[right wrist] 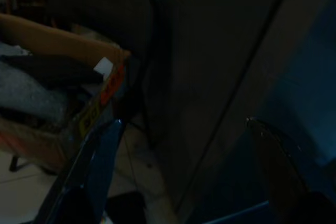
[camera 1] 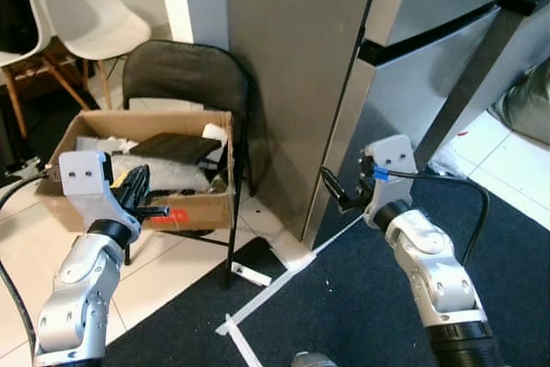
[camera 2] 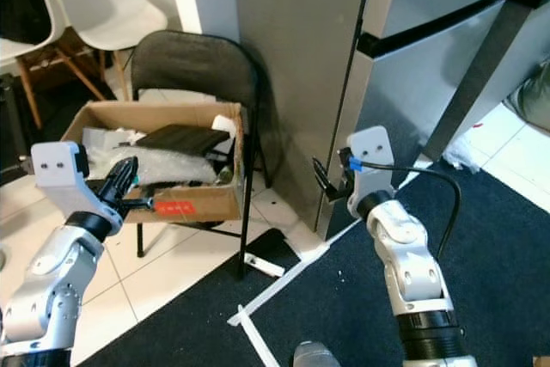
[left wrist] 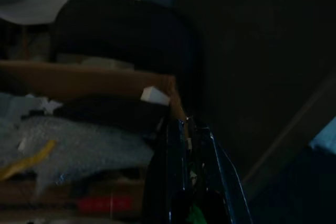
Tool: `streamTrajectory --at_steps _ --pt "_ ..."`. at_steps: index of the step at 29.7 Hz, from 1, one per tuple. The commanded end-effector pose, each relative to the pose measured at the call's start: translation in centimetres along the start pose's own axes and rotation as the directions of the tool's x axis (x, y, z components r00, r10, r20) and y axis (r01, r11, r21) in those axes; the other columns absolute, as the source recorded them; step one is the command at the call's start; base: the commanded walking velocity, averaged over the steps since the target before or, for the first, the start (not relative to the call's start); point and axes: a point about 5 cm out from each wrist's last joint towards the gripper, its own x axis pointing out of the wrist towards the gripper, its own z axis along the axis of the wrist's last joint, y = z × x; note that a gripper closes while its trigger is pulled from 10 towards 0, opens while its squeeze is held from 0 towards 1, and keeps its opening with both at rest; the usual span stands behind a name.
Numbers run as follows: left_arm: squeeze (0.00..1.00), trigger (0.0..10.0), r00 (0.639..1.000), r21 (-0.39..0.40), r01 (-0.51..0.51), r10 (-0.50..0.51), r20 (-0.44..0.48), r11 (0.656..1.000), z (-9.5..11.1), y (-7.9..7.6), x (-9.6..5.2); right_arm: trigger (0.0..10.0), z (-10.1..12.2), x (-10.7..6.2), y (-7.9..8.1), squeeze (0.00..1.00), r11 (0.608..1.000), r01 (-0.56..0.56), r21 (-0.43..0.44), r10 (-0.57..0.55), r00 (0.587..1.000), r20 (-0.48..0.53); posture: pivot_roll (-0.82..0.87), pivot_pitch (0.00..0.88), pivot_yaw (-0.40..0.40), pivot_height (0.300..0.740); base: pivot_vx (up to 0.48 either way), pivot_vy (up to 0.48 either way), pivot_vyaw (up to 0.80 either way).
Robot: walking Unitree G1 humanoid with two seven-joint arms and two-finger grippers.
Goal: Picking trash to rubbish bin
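Note:
A cardboard box [camera 1: 193,211] of trash sits on a black folding chair [camera 1: 185,70]. It holds bubble wrap [camera 1: 163,174], a flat black item [camera 1: 176,145] and white scraps. On the floor by the chair leg lie a flat black piece [camera 1: 262,255] and a small white piece [camera 1: 251,276]. My left gripper [camera 1: 148,198] is raised at the box's front edge, its fingers [left wrist: 176,140] shut with nothing clearly between them. My right gripper [camera 1: 333,188] hangs open in front of the fridge [camera 1: 412,83], its fingers [right wrist: 102,156] wide apart and holding nothing.
The grey fridge stands close ahead on the right. A dark carpet [camera 1: 361,298] covers the floor under me, edged with white tape [camera 1: 258,302]. White chairs [camera 1: 94,6] stand at the back left. Light tiles [camera 1: 172,272] lie below the chair.

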Motion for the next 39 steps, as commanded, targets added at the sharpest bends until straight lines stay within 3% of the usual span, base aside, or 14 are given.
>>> streamTrajectory --at_steps 1,23,25,29,39 --pt "0.00 10.0 1.000 0.010 -0.019 0.019 0.010 1.000 0.23 0.59 -0.42 10.0 0.29 0.14 0.52 0.00 1.000 -0.015 0.000 0.015 1.000 0.016 -0.13 0.000 0.023 0.740 0.371 0.000 0.00" --pt "0.00 10.0 1.000 0.009 -0.017 0.016 0.011 1.000 0.20 0.57 -0.45 10.0 0.16 0.07 0.52 0.00 1.000 -0.019 -0.021 0.019 1.000 0.001 -0.12 0.000 0.016 0.740 0.374 0.000 0.00" --pt "0.00 10.0 1.000 0.000 -0.016 0.016 0.015 1.000 0.24 0.50 -0.41 10.0 0.02 0.18 0.56 0.00 0.998 -0.024 -0.058 0.023 1.000 -0.020 -0.12 0.000 0.013 0.740 0.375 0.000 0.77" --pt "0.00 10.0 1.000 -0.004 -0.015 0.015 0.017 1.000 0.27 0.47 -0.39 10.0 0.03 0.22 0.61 0.00 0.998 -0.032 -0.050 0.031 0.999 -0.017 -0.12 0.000 0.011 0.740 0.375 0.000 0.77" --pt "0.00 10.0 1.000 -0.017 -0.013 0.014 0.016 1.000 0.27 0.44 -0.33 10.0 0.06 0.14 0.40 0.00 0.999 -0.022 -0.036 0.021 1.000 -0.017 -0.13 0.000 0.009 0.740 0.373 0.000 0.00"
